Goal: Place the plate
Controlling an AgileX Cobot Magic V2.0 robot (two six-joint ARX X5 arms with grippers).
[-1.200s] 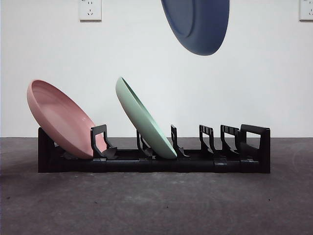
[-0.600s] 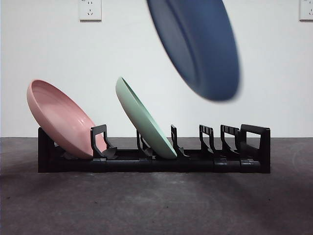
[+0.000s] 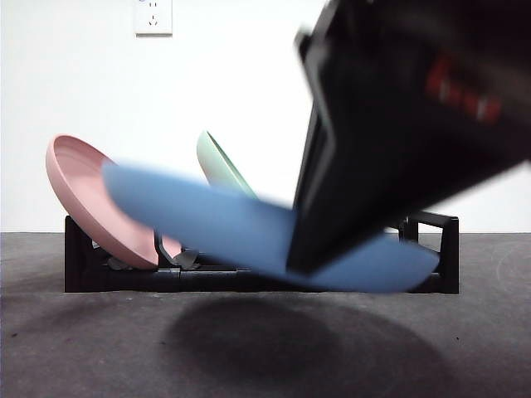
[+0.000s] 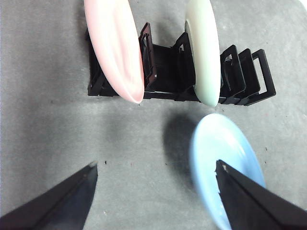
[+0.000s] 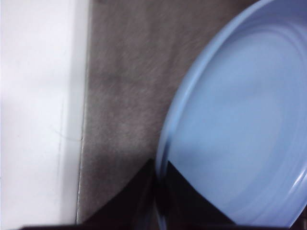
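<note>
Between right gripper (image 5: 157, 201) jaws: blue plate (image 5: 240, 124).

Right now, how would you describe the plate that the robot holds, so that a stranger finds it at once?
Find the black rack on the grey table; it holds a pink plate and a green plate, both leaning. In front of it, the right gripper holds the blue plate above the table. It alone is blue and outside the rack.

Plain white wall (image 3: 241, 83) behind, white power socket (image 3: 153, 16) high on it. Dark grey, speckled tabletop (image 3: 83, 348) meets wall in straight line. Even, soft light; blurred shadow (image 3: 249, 340) on tabletop.
</note>
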